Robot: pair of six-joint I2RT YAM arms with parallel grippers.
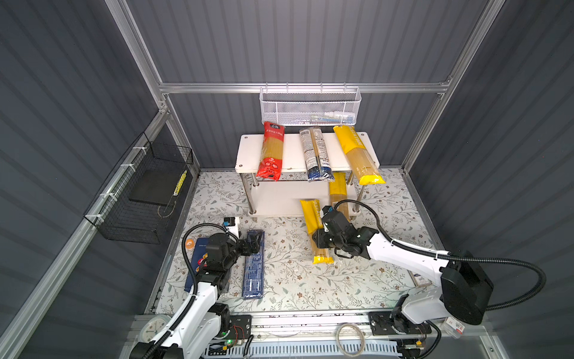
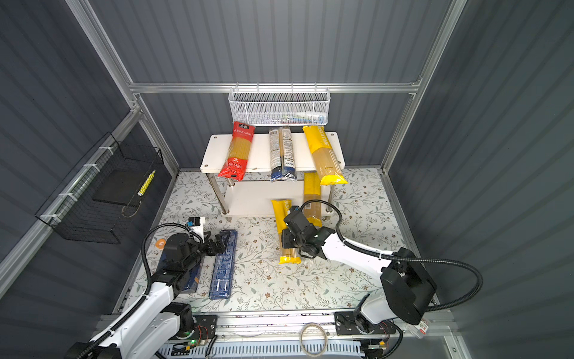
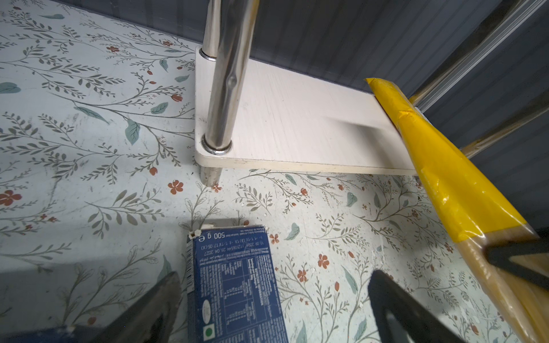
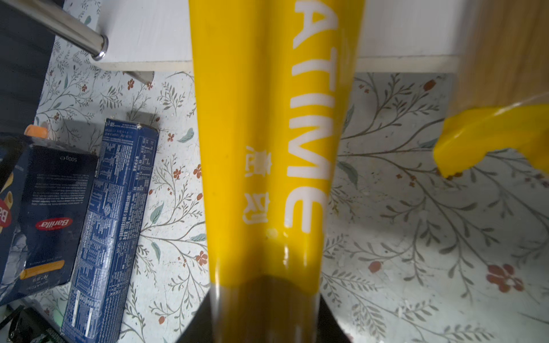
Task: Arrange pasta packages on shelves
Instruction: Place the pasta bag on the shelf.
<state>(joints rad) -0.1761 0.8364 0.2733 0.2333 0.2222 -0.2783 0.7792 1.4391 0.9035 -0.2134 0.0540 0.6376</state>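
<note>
By my reading, four of the seven packs are shelved and three are left. Nearest, at the lower left of both top views, the Barilla box (image 1: 190, 275) lies on the floral mat (image 1: 289, 279), mostly under the left arm. The narrow dark-blue box (image 1: 254, 270) lies just beside it.

At centre, the held yellow bag (image 1: 312, 217) points toward the shelves (image 1: 248, 146), its far end over the front edge of the lower board (image 1: 276, 199). Farther in, a second yellow bag (image 1: 338, 189) lies on that board. The top board (image 1: 292, 149) carries the red pack (image 1: 271, 152), the clear and dark-blue pack (image 1: 315, 155) and a third yellow bag (image 1: 357, 152).

The left gripper (image 3: 274, 285) is spread fully wide astride the narrow box's far end and grips nothing. The right gripper (image 4: 264, 308) is about half open, closed on the held yellow bag.
</note>
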